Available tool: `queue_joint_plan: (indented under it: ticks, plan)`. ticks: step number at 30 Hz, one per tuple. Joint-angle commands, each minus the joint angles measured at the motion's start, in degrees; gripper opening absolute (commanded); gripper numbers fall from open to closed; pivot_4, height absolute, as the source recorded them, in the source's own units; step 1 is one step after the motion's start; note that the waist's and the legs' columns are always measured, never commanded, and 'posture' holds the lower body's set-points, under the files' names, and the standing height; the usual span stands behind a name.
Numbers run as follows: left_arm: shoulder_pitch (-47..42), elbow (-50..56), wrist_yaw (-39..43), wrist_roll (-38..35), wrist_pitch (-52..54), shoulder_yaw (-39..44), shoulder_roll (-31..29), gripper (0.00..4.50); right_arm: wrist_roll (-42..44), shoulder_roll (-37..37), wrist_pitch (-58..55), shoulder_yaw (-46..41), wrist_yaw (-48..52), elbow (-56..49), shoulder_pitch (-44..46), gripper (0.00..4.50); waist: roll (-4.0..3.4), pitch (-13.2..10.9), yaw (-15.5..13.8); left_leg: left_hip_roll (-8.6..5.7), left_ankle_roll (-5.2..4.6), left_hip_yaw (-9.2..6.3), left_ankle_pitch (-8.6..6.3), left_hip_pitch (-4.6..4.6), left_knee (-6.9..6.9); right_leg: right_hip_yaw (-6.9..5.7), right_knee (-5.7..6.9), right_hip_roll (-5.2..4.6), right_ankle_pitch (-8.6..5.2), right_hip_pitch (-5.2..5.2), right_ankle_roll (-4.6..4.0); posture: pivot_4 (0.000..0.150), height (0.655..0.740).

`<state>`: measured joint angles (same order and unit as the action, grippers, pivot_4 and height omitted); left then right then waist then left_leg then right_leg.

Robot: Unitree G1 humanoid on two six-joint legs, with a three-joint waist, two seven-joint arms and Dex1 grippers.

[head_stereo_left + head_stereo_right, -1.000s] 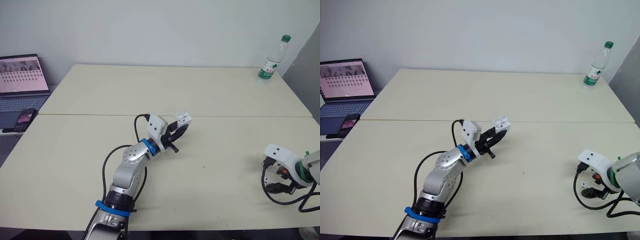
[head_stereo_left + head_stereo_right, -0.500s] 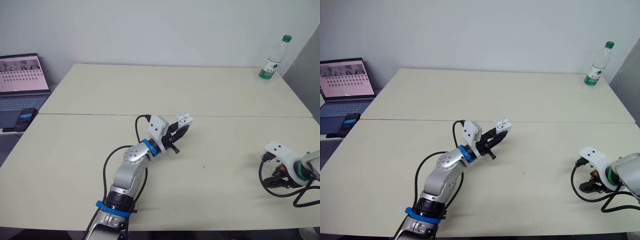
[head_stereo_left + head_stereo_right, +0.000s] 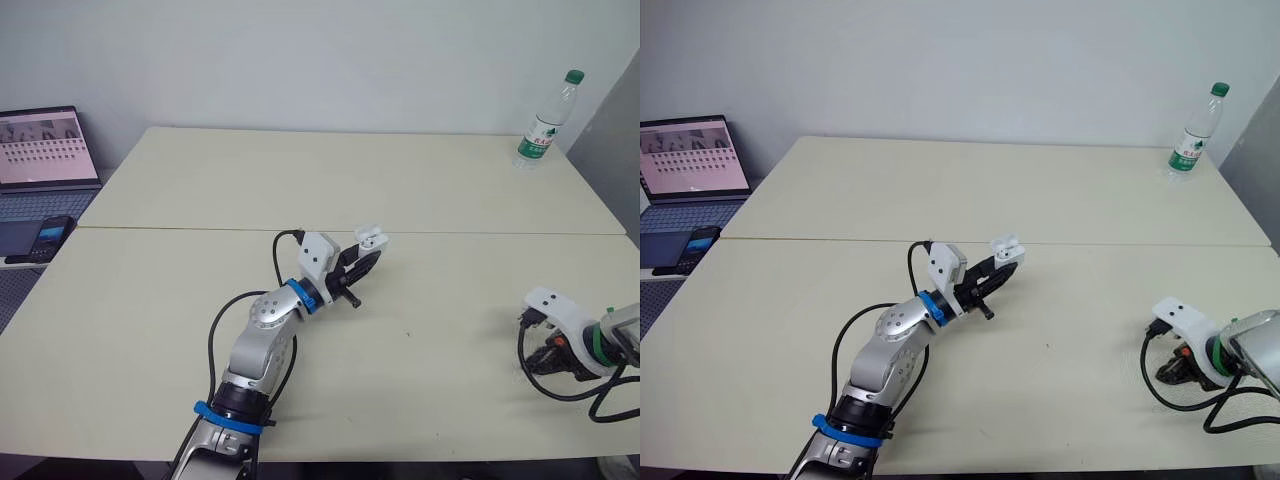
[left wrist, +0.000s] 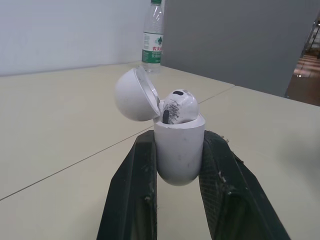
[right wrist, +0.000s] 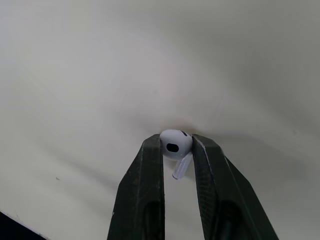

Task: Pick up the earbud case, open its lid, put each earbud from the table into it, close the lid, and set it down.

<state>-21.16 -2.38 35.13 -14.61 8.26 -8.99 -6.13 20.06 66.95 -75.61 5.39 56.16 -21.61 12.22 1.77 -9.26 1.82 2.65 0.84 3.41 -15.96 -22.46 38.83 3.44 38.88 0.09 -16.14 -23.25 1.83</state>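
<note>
Progress looks past halfway: the small glossy white plastic earbud case (image 4: 178,150) is off the table, pinched upright between the black fingers of the left gripper (image 3: 362,258) over the middle of the scene, its rounded lid (image 4: 132,95) swung open and one white earbud (image 4: 179,106) already seated. The second white earbud (image 5: 174,142) is clamped by its head in the right gripper (image 5: 176,150), low over the near right. Left, I judge: seat it, shut the lid, set the case down. The matt cream tabletop (image 3: 300,180) carries a clear green-capped water bottle (image 3: 545,118) far right; an open laptop (image 3: 45,150) and dark phone (image 3: 50,238) sit off its left, before a plain pale wall (image 3: 300,60).
</note>
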Motion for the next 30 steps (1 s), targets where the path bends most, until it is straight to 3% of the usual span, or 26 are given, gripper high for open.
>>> queue_joint_plan:
  ticks: [1, 8, 15, 20, 30]
  plan:
    - [-2.2, 1.5, -0.8, -0.2, -1.2, 1.4, -0.1, 0.74, 0.4, -2.4, 11.5, -4.0, -0.2, 0.8, -0.2, 0.45, 0.03, 0.0, 0.0, -0.01, 0.00, 0.00, 0.00, 0.00, 0.00, 0.00, 0.00, 0.00, -0.01, 0.00, 0.03, 0.150, 0.7362]
    - [-4.8, 1.9, 0.6, -1.1, 0.8, 0.7, -0.1, 0.74, -1.1, -11.4, 36.0, -9.8, -1.9, 4.2, -0.7, 0.45, 0.03, 0.0, -0.2, -0.04, -0.01, 0.00, 0.01, -0.08, 0.02, 0.00, -0.05, 0.00, 0.03, -0.01, 0.00, 0.150, 0.7362]
    - [-6.3, 2.0, 3.1, -3.4, 5.0, -0.5, 0.9, 0.74, -1.5, -23.8, 50.7, -14.2, -10.7, 6.1, 4.8, 0.45, 0.03, -0.1, 0.0, -0.04, -0.01, 0.02, 0.01, -0.08, 0.01, 0.03, 0.01, -0.01, 0.04, -0.04, -0.02, 0.150, 0.7362]
    - [-6.6, 2.7, 5.5, -5.1, 7.7, -0.8, 0.7, 0.74, 0.6, -29.5, 54.0, -15.3, -14.3, 4.5, 7.5, 0.45, 0.02, -0.1, -0.1, -0.03, -0.01, -0.01, 0.01, -0.08, 0.01, 0.00, 0.03, 0.00, 0.04, -0.04, -0.02, 0.150, 0.7362]
    - [-6.7, 4.4, 8.1, -7.5, 11.7, -0.8, 0.9, 0.74, 11.2, -38.8, 46.0, -14.7, -20.5, -2.7, 9.6, 0.45, 0.01, -0.1, -0.1, 0.01, -0.01, -0.02, 0.01, -0.11, 0.01, -0.04, 0.05, -0.02, 0.05, -0.04, -0.04, 0.150, 0.7362]
